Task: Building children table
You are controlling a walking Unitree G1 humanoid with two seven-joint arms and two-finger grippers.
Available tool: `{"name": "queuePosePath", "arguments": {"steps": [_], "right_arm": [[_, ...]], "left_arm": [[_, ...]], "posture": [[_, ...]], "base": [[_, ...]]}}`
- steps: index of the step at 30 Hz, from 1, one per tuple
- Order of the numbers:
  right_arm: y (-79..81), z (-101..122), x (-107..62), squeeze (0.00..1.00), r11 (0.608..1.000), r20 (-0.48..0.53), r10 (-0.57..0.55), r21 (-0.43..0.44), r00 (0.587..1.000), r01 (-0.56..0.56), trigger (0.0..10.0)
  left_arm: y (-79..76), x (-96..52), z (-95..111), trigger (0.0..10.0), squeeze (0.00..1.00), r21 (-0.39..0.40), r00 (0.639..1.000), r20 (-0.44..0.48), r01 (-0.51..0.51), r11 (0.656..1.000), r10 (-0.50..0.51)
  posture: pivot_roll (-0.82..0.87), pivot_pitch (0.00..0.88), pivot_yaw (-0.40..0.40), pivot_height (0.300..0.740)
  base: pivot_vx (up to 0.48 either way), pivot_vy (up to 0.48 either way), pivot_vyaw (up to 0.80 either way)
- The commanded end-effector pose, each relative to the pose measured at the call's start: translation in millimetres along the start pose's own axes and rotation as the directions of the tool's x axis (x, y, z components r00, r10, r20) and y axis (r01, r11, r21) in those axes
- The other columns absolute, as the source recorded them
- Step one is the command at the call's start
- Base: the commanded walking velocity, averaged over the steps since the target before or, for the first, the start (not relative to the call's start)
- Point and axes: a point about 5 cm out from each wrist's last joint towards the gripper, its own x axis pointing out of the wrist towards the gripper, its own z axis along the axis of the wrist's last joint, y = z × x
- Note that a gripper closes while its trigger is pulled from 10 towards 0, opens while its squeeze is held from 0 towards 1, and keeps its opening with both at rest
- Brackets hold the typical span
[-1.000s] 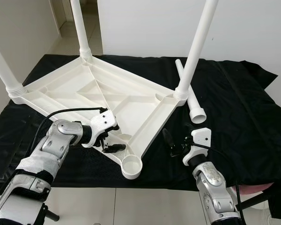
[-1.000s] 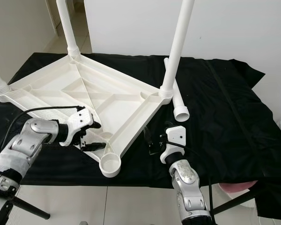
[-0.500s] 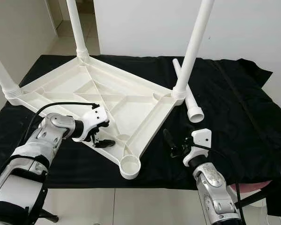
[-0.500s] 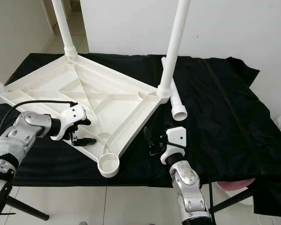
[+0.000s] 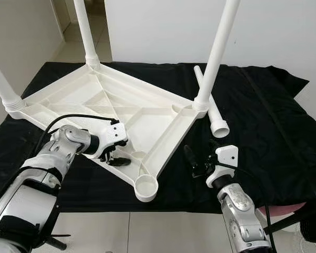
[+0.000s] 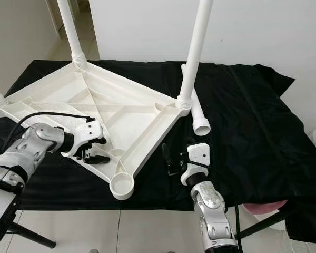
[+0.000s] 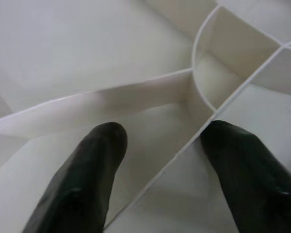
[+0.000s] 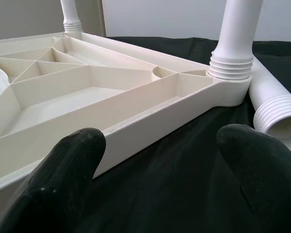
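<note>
Upturned tabletop (image 5: 110,113) on the black-draped bench (image 5: 263,121), three legs fitted, the fourth leg (image 5: 213,108) loose at about 3 o'clock of it.

The tabletop is judged to be light, stiff moulded plastic, smooth and likely slippery on flat faces, so the thin ribs and rim are the better holds (as seen in the left wrist view, where one rib runs between the spread fingers (image 7: 87,170)). The left end effector (image 5: 115,153) is set wide astride that rib near the empty socket (image 5: 147,185) at 6 o'clock, nothing clamped. The right end effector (image 5: 197,162) hovers wide open over the cloth beside the rim, empty. The loose leg, a hollow tube apt to roll, would best be taken near its ribbed collar (image 8: 281,119).
</note>
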Motion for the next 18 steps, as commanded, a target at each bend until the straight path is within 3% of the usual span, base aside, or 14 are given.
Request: {"name": "queuePosePath", "arguments": {"steps": [1,12,18], "right_arm": [[0.6,-1,-2.0,0.00,1.000,-0.007,-0.002,-0.006,1.000,0.002,10.0],[1.8,-1,-3.2,0.00,1.000,-0.011,-0.001,-0.006,1.000,0.001,10.0],[2.6,-1,-3.1,0.00,1.000,-0.009,-0.005,-0.003,1.000,0.005,10.0]], "left_arm": [[-6.8,4.7,-2,0.0,0.00,-0.014,0.996,-0.005,0.091,0.996,-0.091],[-4.6,9.4,6,0.0,0.00,0.006,0.996,0.027,0.089,0.996,-0.089],[-7.6,22.0,22,0.0,0.00,0.024,0.989,0.127,0.069,0.997,-0.072]], "posture": [[-0.07,0.013,0.025,0.740],[-0.08,0.009,0.030,0.740],[-0.08,0.013,0.032,0.740]], "base": [[0.000,0.000,0.00],[0.000,0.000,0.00],[0.000,0.000,0.00]]}}
